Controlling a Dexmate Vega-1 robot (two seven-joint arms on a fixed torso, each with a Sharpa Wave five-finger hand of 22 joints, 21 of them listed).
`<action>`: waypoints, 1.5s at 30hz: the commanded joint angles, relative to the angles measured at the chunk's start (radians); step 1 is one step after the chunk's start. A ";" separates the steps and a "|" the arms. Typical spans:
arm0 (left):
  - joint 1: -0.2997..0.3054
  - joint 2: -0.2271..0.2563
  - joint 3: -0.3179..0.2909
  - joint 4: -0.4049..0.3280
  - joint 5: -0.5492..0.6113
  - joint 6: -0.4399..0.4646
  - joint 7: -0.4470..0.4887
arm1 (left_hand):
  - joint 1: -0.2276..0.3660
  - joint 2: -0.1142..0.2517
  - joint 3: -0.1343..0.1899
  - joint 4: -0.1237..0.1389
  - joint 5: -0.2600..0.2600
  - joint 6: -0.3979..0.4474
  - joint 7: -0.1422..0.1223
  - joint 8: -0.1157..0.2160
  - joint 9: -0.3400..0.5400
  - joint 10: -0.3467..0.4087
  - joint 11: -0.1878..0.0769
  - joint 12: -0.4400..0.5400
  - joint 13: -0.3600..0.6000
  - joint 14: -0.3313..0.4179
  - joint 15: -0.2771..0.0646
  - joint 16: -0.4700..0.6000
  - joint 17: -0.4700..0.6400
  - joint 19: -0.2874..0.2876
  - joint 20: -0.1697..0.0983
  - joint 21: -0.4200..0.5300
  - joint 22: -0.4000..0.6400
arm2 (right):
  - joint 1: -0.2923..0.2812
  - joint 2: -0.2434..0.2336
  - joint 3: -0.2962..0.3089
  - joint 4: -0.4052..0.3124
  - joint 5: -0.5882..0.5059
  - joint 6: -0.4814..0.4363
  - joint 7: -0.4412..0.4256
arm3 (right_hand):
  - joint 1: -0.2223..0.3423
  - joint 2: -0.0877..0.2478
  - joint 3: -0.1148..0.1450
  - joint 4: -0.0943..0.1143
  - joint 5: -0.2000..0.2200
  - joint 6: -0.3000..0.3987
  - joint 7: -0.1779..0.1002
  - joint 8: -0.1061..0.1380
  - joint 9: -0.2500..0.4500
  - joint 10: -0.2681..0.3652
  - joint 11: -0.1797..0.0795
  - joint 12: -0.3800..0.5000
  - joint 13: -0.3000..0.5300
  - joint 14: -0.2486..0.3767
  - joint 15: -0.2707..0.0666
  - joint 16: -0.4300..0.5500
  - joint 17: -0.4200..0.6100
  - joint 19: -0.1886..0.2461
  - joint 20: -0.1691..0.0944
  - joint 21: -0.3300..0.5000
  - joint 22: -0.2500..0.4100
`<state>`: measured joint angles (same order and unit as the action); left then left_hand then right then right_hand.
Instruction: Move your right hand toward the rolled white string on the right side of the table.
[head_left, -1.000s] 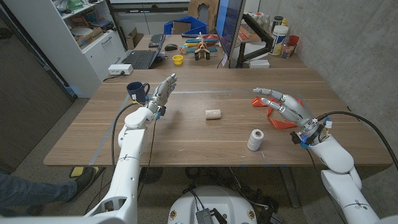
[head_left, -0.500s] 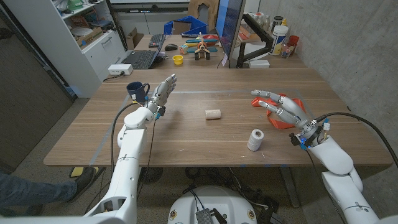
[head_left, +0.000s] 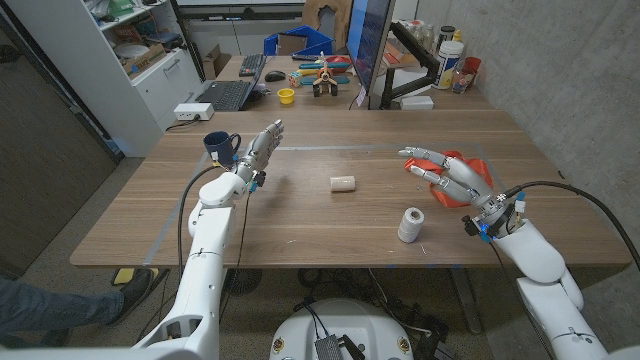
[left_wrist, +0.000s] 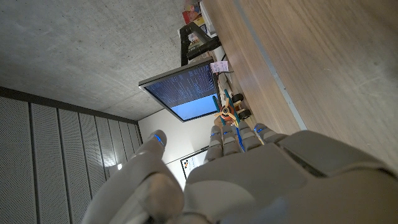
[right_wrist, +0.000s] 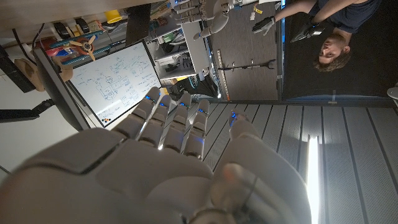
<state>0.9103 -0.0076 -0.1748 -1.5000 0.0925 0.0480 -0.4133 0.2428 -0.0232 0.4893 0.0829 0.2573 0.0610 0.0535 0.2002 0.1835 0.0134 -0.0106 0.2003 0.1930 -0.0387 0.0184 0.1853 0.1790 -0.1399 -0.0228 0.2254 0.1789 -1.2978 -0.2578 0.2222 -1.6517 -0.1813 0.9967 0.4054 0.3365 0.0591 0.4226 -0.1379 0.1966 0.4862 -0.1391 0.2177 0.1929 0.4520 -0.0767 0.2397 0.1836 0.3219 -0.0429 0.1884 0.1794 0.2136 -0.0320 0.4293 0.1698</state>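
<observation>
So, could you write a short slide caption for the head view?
Right hand open above the table, near the string roll; left hand raised beside the mug.

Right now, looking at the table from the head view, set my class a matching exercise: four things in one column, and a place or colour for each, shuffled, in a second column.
Things:
1. mug
2. string roll
3. right hand
4. small cylinder

Descriptions:
A. open, raised over an orange object
B. dark blue, near the left hand
C. white, upright near the table's front edge
D. pale, lying on its side mid-table

Pairs: 1-B, 2-C, 3-A, 4-D
</observation>
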 joint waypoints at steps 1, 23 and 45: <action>-0.007 0.003 0.003 0.017 0.004 -0.005 -0.006 | 0.004 0.006 -0.005 -0.001 -0.004 0.004 0.005 0.000 0.005 -0.003 -0.006 0.004 0.003 -0.008 -0.003 0.001 0.004 -0.006 0.001 -0.002 0.003 | -0.006 0.018 0.016 -0.017 -0.091 0.012 -0.037 | 0.011 -0.002 0.004 -0.007 0.004 0.010 -0.002 -0.006 0.006 0.010 -0.001 -0.001 0.004 0.001 -0.042 0.000 0.001 0.005 0.000 -0.002 0.003; -0.007 0.001 0.007 0.004 0.015 0.002 -0.006 | 0.004 0.008 -0.008 0.000 -0.005 0.007 0.006 0.000 0.006 -0.005 -0.007 0.004 0.003 -0.011 -0.002 0.001 0.004 -0.009 0.000 -0.006 0.004 | -0.035 0.041 0.044 -0.044 -0.175 0.035 -0.085 | 0.015 -0.006 0.009 -0.010 0.004 0.023 -0.008 -0.005 0.006 0.016 -0.002 -0.003 0.004 0.006 -0.061 0.001 0.000 0.004 0.002 -0.018 0.003; -0.001 0.002 0.005 -0.005 0.012 0.003 -0.005 | 0.006 0.010 -0.012 -0.001 -0.005 0.012 0.008 0.002 0.006 -0.008 -0.008 0.003 0.003 -0.011 -0.003 0.001 0.004 -0.010 0.003 -0.009 0.004 | -0.056 0.056 0.050 -0.058 -0.227 0.044 -0.105 | 0.020 -0.007 0.017 -0.010 0.005 0.042 -0.011 -0.003 0.006 0.036 0.002 -0.001 0.002 0.027 -0.070 0.003 -0.002 0.014 0.000 -0.036 0.004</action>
<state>0.9088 -0.0055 -0.1685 -1.5057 0.1067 0.0524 -0.4188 0.2468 -0.0193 0.4820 0.0837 0.2573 0.0663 0.0588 0.2002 0.1835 0.0098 -0.0143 0.2003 0.1930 -0.0386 0.0183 0.1853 0.1789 -0.1436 -0.0191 0.2175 0.1788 -1.3423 -0.2126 0.2660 -1.7013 -0.3740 1.0344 0.3157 0.3428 0.0529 0.4309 -0.1462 0.1966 0.5183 -0.1535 0.2177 0.1980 0.4790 -0.0750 0.2398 0.1837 0.3382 -0.0450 0.1885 0.1769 0.2170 -0.0284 0.3986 0.1697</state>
